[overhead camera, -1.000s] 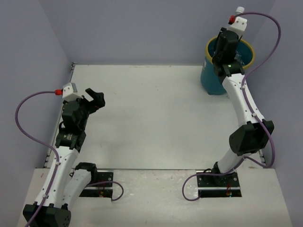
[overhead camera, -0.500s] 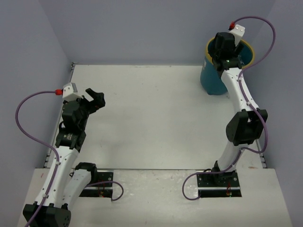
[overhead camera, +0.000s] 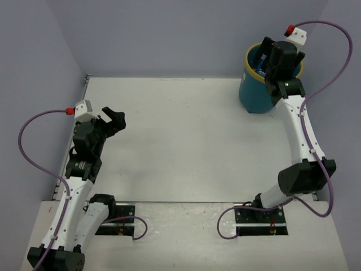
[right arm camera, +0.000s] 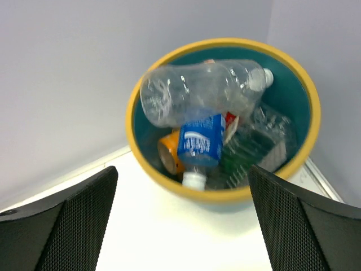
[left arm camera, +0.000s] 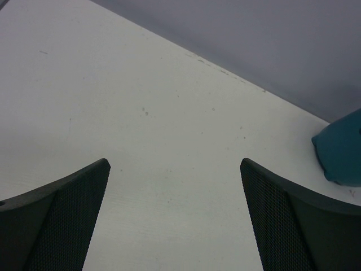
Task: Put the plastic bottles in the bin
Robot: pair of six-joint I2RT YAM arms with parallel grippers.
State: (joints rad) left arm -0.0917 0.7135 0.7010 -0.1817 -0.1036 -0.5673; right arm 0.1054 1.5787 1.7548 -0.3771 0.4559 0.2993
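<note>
- On the left, we see the left gripper (overhead camera: 114, 117) above the left part of the white table (overhead camera: 180, 141). Its fingers are spread wide apart and hold nothing.
- A purple cable (overhead camera: 25, 141) loops beside this arm, close to the left wall (overhead camera: 34, 56).
- In the left wrist view, the table surface runs between the fingers up to its far edge.
- The bin (overhead camera: 254, 96) stands at the far right corner of the table, near two walls and well apart from the left gripper.
- The plastic bottles (right arm camera: 208, 121) lie inside it. A clear bottle (right arm camera: 197, 93) lies across the top, and a blue-labelled bottle (right arm camera: 200, 141) is under it. An orange can (right arm camera: 169, 152) is at the left and a green bottle (right arm camera: 245, 152) at the right.
- The right gripper (right arm camera: 181, 172) hangs over the bin with its fingers spread wide, gripping nothing. The bottles lie below and do not touch the fingers.
</note>
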